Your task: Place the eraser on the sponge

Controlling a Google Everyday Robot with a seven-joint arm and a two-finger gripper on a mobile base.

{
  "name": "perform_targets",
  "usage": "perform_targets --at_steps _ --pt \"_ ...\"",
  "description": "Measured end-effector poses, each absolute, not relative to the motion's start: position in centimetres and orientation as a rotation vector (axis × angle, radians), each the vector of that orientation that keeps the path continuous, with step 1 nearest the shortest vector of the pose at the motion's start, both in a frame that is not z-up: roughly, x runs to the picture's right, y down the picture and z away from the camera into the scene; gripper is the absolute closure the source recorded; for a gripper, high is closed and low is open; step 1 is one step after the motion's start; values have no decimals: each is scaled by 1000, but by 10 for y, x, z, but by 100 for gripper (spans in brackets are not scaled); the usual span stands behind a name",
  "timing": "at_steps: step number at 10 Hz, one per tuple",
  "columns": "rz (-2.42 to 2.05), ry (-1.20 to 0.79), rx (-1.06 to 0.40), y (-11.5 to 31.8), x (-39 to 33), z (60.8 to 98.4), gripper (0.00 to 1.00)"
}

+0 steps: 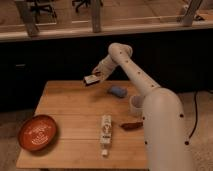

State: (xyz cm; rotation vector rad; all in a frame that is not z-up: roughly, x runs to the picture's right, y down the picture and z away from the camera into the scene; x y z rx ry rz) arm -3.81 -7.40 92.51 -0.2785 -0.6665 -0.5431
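The eraser (91, 79), a small flat block with a pale top and a dark edge, hangs above the far part of the wooden table (70, 107). My gripper (95, 75) is shut on it, reaching in from the white arm (135, 70) on the right. The blue sponge (118, 91) lies on the table to the right of the eraser and lower, apart from it.
An orange-red bowl (37, 132) sits at the table's front left corner. A long white bar (105, 128) lies near the front middle, a dark reddish-brown object (131, 126) beside the arm. A white cup (135, 105) stands near the right edge. A dark counter runs behind.
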Motion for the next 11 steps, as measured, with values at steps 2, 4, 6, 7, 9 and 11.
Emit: perform_targets --at_steps 2,4,6,7,9,11 --pt "-511 -653 -277 -78 -27 930 100" --pt "-462 -635 -277 -83 -9 935 100" --pt "-414 -612 -288 -84 0 940 100" --pt "-397 -599 -295 -82 2 943 100" --pt "-355 -551 -309 -79 9 951 100" --pt "-307 -508 -318 -79 20 958 100"
